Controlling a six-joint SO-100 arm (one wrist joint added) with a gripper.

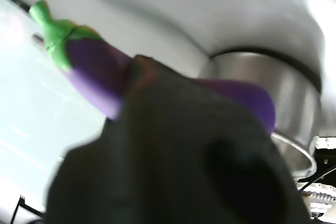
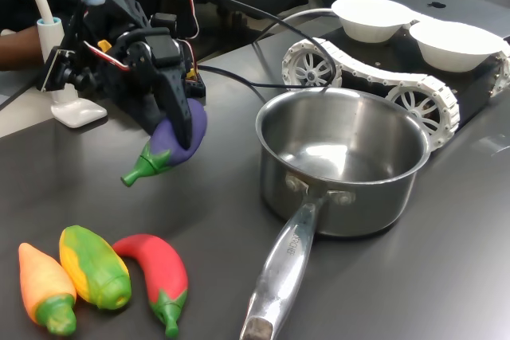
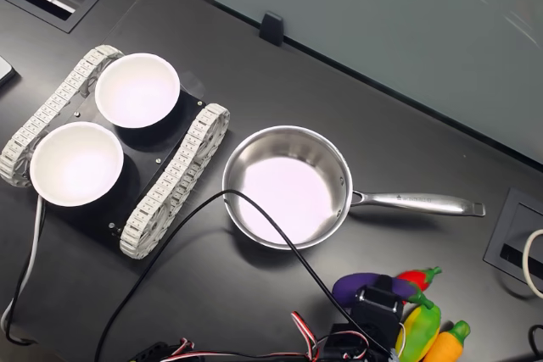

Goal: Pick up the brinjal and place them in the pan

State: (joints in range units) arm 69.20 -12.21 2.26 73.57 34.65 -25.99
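Note:
The brinjal [image 2: 171, 147], glossy purple with a green stem cap, hangs in the air above the dark table, stem end tilted down. My gripper [image 2: 182, 127] is shut on the brinjal's purple body. In the wrist view a dark blurred finger covers the middle of the brinjal [image 1: 94, 72], and the pan [image 1: 286, 98] shows behind it. The steel pan [image 2: 343, 161] stands empty to the first exterior view's right of the gripper, its long handle toward the near edge. In the second exterior view the brinjal [image 3: 361, 286] and gripper [image 3: 380, 301] lie below the pan [image 3: 284, 186].
A red chilli [image 2: 159, 271], a yellow-green corn [image 2: 96, 267] and an orange vegetable [image 2: 44, 286] lie at the first exterior view's lower left. A tracked vehicle [image 2: 374, 77] carrying two white bowls [image 2: 374, 17] stands behind the pan. A black cable [image 3: 254, 218] crosses over the pan's rim.

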